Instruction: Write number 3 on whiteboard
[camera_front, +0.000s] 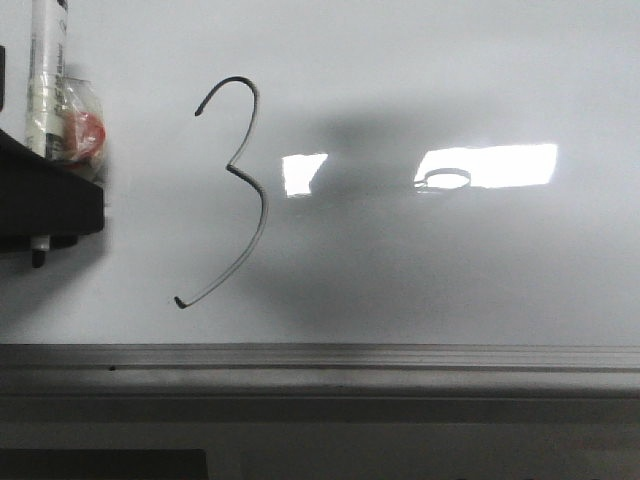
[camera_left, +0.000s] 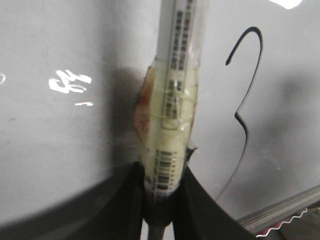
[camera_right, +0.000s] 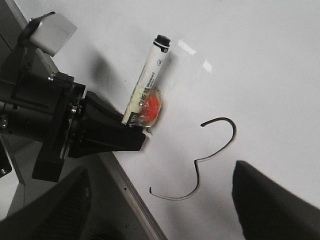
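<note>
My left gripper (camera_left: 162, 200) clamps the taped white marker pen (camera_left: 172, 100) at nine o'clock of the thin black hand-drawn number 3 (camera_front: 235, 190) on the glossy pale whiteboard (camera_front: 450, 260); my right gripper's (camera_right: 160, 200) jaws gape empty.

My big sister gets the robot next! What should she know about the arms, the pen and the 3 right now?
Left gripper: shut on the marker pen, held off to the left of the number 3; the views don't settle whether its tip touches the board.
Right gripper: open, holding nothing, above the whiteboard.
Done: a full 3 is drawn on the whiteboard, hooked top and long lower tail.
Left: nothing more to write, it seems; probably just put the pen away.
</note>
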